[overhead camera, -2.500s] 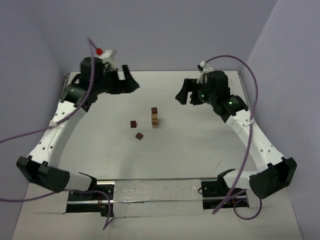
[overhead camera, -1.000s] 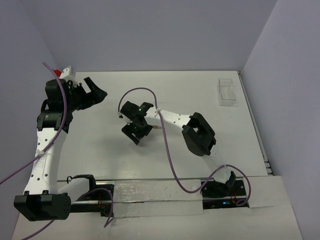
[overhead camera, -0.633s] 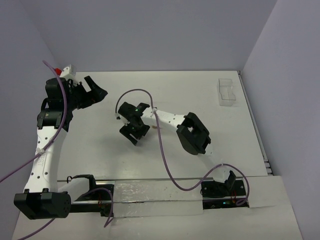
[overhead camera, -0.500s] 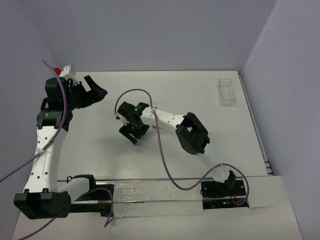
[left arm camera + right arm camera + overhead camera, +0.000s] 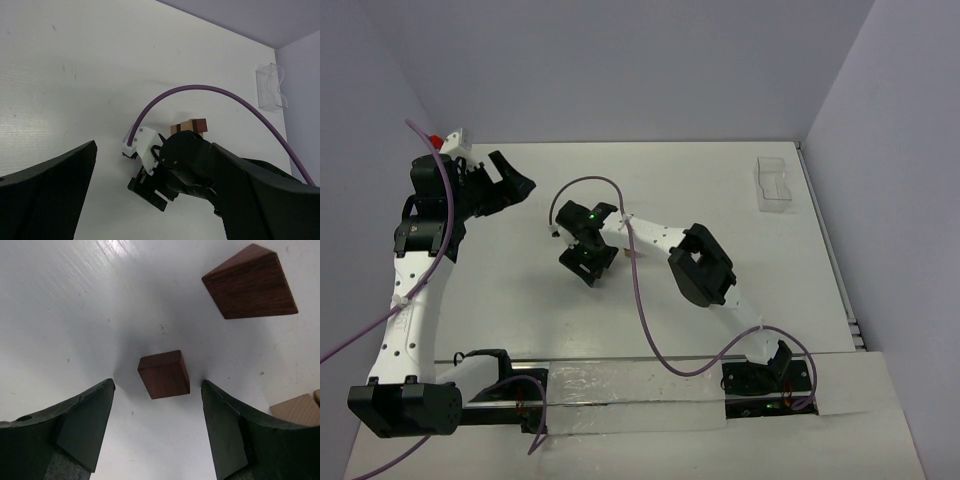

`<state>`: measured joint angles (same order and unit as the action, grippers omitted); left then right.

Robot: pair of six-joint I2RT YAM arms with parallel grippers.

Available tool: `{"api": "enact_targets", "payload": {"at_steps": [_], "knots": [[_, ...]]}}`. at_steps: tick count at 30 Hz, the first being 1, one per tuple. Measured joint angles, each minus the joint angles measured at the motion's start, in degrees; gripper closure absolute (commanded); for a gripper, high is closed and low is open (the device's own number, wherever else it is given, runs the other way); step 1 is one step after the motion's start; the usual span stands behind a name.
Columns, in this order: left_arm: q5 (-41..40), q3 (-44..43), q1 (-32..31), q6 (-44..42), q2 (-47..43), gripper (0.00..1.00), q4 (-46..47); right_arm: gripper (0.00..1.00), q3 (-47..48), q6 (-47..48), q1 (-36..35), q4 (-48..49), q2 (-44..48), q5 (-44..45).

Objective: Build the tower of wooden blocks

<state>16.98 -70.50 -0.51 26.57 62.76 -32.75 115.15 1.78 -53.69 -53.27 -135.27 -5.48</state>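
Right arm has swung in from the far side to mid-table, while the left arm has pulled back to the upper left. A small brown cube [image 5: 164, 374] now sits on the table [image 5: 75, 305] at centre of the wrist view, between the fingers of the right gripper [image 5: 157, 390]. The jaws are parted, a gap on each side, nothing gripped yet.

Cube looks light, stiff, smooth-faced hardwood. It lies slightly skewed to the fingers, so it may twist as they close. Best hold, prob.: two opp. flat sides, low and centred.

A second brown cube [image 5: 250, 282] lies upper right, well apart. A tan block [image 5: 298, 410] shows at the lower-right edge, likely the foot of the tower [image 5: 190, 125], which peeks tan-and-brown behind the right wrist in the left wrist view. It is mostly hidden in the top view. Slim, so it should tip easily.

Left gripper [image 5: 515, 175] hangs spread wide at upper left, empty. Clear tray [image 5: 772, 185] at upper right, no blocks visible in it.
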Motion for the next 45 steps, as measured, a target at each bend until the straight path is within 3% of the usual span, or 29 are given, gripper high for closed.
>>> {"api": "enact_targets", "payload": {"at_steps": [22, 37, 40, 41, 43, 45], "knots": [[0.4, 0.0, 0.0, 0.3, 0.1, 0.01, 0.5, 0.31, 1.4, 12.9, 0.3, -0.5, -0.3, -2.1], [0.7, 0.0, 1.9, 1.4, 0.5, 0.01, 0.9, 0.66, 1.5, 14.4, 0.3, -1.0, -1.0, -3.4], [0.5, 0.0, 2.1, 1.5, 0.9, 0.01, 0.9, 0.79, 1.4, 14.2, 0.3, -0.9, -0.9, -3.7], [0.2, 0.0, 2.1, 1.6, 1.0, 0.01, 0.9, 0.79, 1.0, 14.0, 0.3, -0.7, -0.6, -3.9], [-0.6, 0.0, 2.2, 1.8, 1.1, 0.01, 0.9, 0.99, -0.8, 12.5, 0.3, -0.5, 0.6, -4.8], [-1.3, 0.0, 2.6, 2.0, 1.1, 0.01, 0.9, 1.00, -3.3, 10.2, 0.3, -0.4, 2.3, -5.5]]}}
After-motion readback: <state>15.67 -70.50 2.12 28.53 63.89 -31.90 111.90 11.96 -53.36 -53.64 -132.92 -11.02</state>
